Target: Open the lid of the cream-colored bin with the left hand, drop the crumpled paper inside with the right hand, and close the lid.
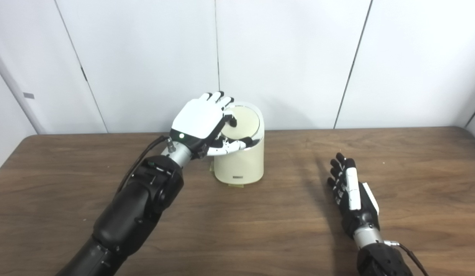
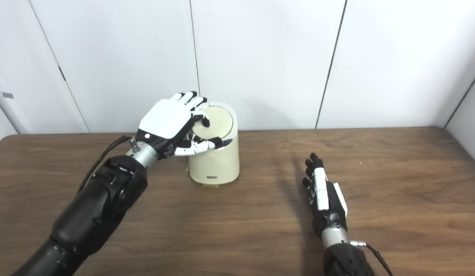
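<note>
Right, the cream-colored cylindrical plastic bin (image 1: 239, 161) stands upright near the far edge of the brown wood-grain tabletop (image 1: 260, 230), a little left of the middle, close to the white panelled wall (image 1: 291, 57). Its round lid (image 1: 243, 123) sits tilted up toward the camera, the pale disc facing forward. The left robot hand (image 1: 201, 120), white-backed with dark fingertips, is draped over the left side of the bin's top: its fingers (image 1: 218, 96) curl over the lid's upper left rim and touch it, while the thumb (image 1: 231, 145) reaches across the front rim of the bin, just under the lid. Whether the lid is truly pinched or merely pressed, I cannot tell.

Over toward the right, the right robot hand (image 1: 350, 191) rests well apart from the bin, on edge, fingers stretched out straight and close together, pointing at the far edge. It holds nothing. The crumpled paper shows nowhere on the tabletop; the bin's inside is hidden behind lid and thumb.
</note>
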